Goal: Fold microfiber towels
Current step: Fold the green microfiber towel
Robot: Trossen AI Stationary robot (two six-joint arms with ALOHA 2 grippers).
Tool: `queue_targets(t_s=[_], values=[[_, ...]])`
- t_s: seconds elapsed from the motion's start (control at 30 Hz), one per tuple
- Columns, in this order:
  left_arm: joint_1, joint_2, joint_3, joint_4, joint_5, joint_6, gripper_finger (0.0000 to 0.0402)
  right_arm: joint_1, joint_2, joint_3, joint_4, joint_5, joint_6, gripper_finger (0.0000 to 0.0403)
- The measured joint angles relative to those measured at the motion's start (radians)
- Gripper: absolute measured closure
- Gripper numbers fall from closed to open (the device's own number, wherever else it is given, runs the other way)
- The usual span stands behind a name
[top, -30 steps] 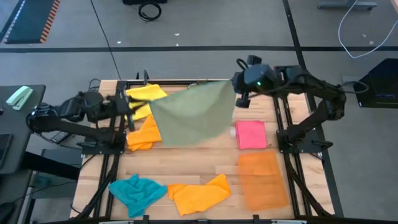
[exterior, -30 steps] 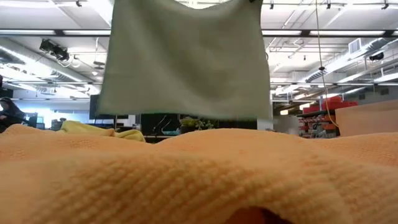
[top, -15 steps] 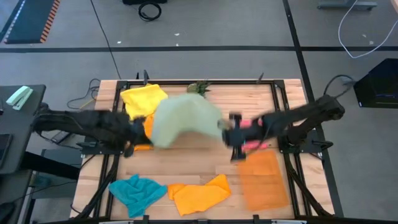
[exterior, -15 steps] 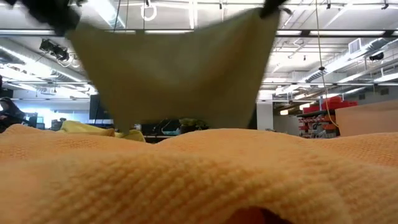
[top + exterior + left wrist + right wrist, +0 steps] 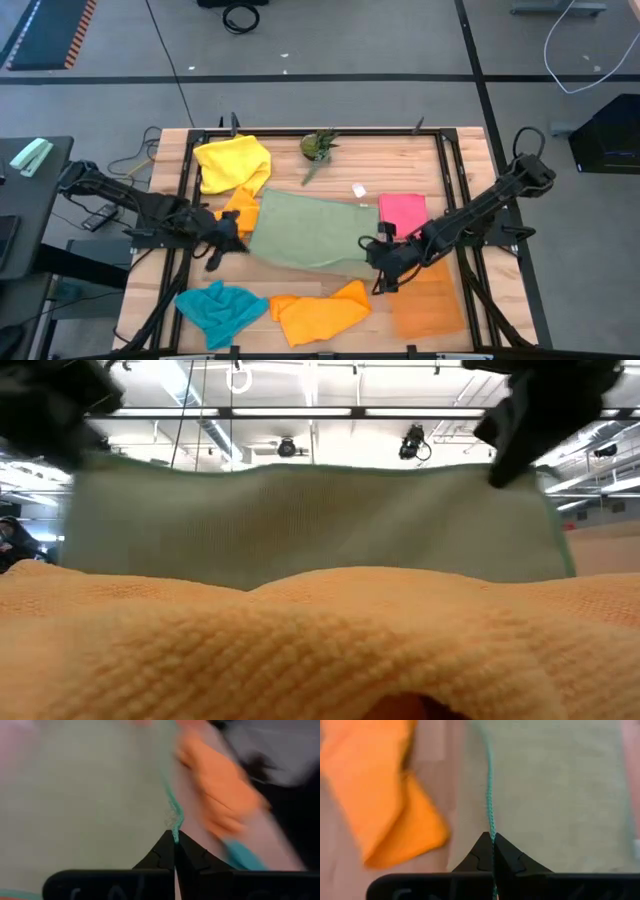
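The wooden tabletop [image 5: 320,275] carries a pale green towel [image 5: 310,232] spread near its middle, its near edge lifted and stretched between both arms. The left gripper [image 5: 222,246] pinches one near corner tightly; the right gripper [image 5: 380,262] is clamped on the other. Around it lie an orange mat [image 5: 428,295], a yellow towel [image 5: 232,162], a pink towel [image 5: 404,214], orange towels [image 5: 320,310], a teal towel [image 5: 218,308], and what seems a small plant [image 5: 318,146].

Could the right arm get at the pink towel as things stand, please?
Probably not yet: the right end effector is shut on the pale green towel. The pink towel lies uncovered just beside it.
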Motion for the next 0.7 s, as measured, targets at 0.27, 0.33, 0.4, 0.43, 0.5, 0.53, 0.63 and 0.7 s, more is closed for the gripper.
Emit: queue_targets(t_s=[0.27,0.33,0.4,0.43,0.5,0.53,0.63,0.7], values=[[0.203,0.008,0.119,-0.131,-0.324,0.200,0.0395,-0.267,-0.001,0.034,-0.179,-0.102,0.003,0.0402],[0.262,0.023,0.100,-0.132,-0.298,0.207,0.0395,-0.314,-0.001,0.033,-0.202,-0.105,0.003,0.0402],[0.313,0.051,0.076,-0.122,-0.279,0.220,0.0391,-0.350,-0.001,0.033,-0.199,-0.102,-0.012,0.0402],[0.335,0.071,0.067,-0.113,-0.279,0.221,0.0387,-0.366,-0.001,0.033,-0.199,-0.107,-0.018,0.0402],[0.382,0.110,0.054,-0.084,-0.278,0.234,0.0382,-0.395,-0.001,0.033,-0.201,-0.114,-0.025,0.0402],[0.401,0.131,0.050,-0.062,-0.279,0.248,0.0382,-0.410,-0.001,0.033,-0.201,-0.120,-0.024,0.0402],[0.450,0.198,0.046,0.019,-0.279,0.301,0.0391,-0.441,-0.001,0.021,-0.217,-0.133,0.001,0.0402],[0.475,0.235,0.046,0.073,-0.273,0.327,0.0395,-0.454,-0.001,0.007,-0.222,-0.160,0.014,0.0402]])
